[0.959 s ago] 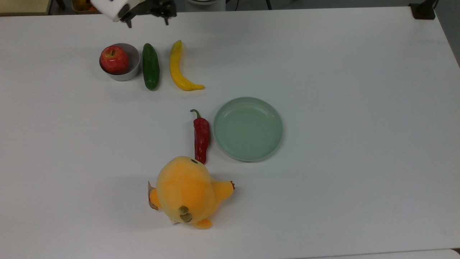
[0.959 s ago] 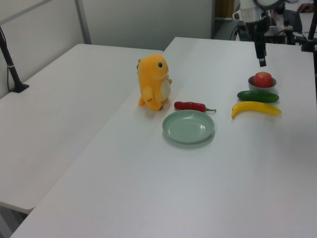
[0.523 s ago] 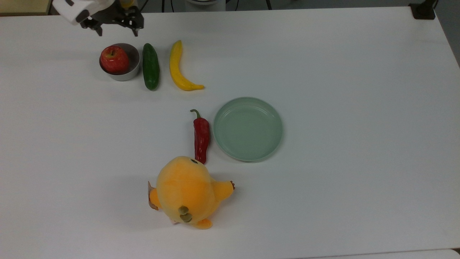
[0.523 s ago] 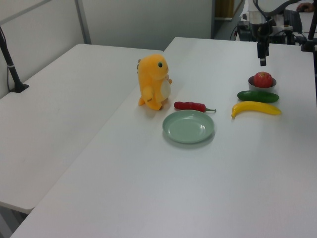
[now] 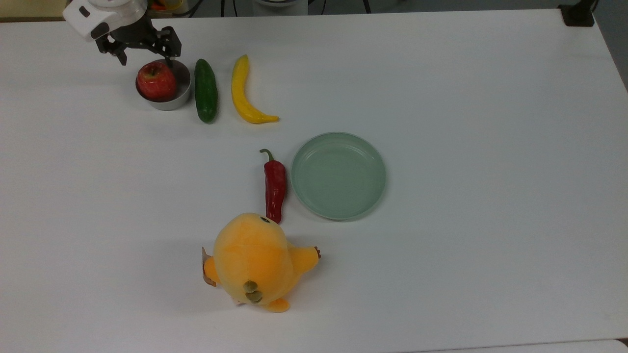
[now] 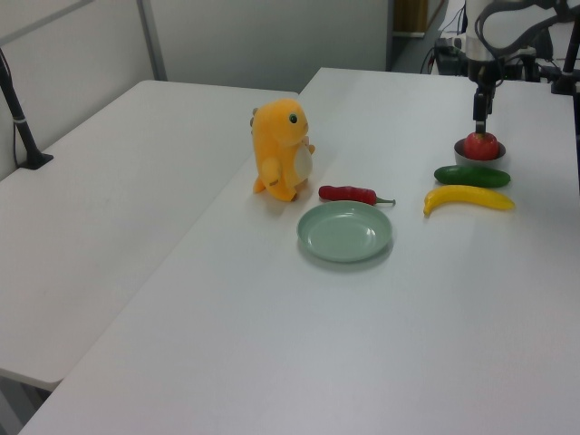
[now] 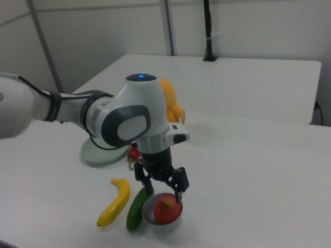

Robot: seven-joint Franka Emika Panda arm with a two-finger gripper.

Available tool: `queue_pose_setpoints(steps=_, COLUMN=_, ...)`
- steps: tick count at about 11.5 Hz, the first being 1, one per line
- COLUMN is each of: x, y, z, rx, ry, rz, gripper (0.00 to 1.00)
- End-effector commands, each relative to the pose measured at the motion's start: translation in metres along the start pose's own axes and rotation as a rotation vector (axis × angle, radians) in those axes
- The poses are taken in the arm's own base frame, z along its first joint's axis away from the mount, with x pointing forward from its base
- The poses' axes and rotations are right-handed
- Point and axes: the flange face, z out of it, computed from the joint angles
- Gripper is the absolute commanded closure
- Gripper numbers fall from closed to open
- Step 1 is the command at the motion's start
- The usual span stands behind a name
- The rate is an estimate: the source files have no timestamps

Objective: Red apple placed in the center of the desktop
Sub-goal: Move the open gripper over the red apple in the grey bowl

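Note:
The red apple [image 5: 156, 81] sits in a small grey bowl [image 5: 179, 95] at the far left of the white desktop [image 5: 466, 88] in the top view. My gripper [image 5: 145, 60] hangs just above the apple, open, with one finger on each side of it and nothing held. In the left view the gripper [image 6: 478, 120] points straight down over the apple [image 6: 481, 145]. The right view has the open gripper [image 7: 164, 194] straddling the top of the apple [image 7: 166, 209], which rests in the bowl [image 7: 154, 219].
A green cucumber [image 5: 205, 89] lies right beside the bowl, then a yellow banana [image 5: 245, 90]. Near the table's middle are a red chili pepper [image 5: 274, 186], a pale green plate [image 5: 338, 175] and an orange plush toy [image 5: 255, 260].
The gripper has moved toward the top view's left and come down from behind the bowl to just above the apple. Nothing else has moved.

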Motion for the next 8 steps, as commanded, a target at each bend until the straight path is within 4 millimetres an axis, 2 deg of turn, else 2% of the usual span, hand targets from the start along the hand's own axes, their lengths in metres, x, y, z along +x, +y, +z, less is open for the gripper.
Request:
queue_pose_setpoints(steps=1, x=-0.013, y=-0.003, z=0.016, rx=-0.008, ry=0.031, rz=-0.057, gripper=0.00)
queue_pose_setpoints(steps=4, x=-0.013, y=-0.009, z=0.033, rx=-0.023, ry=0.073, rz=-0.066, gripper=0.00)
queue_pose_setpoints(steps=8, x=-0.012, y=-0.013, z=0.040, rx=-0.026, ry=0.075, rz=-0.071, gripper=0.00)
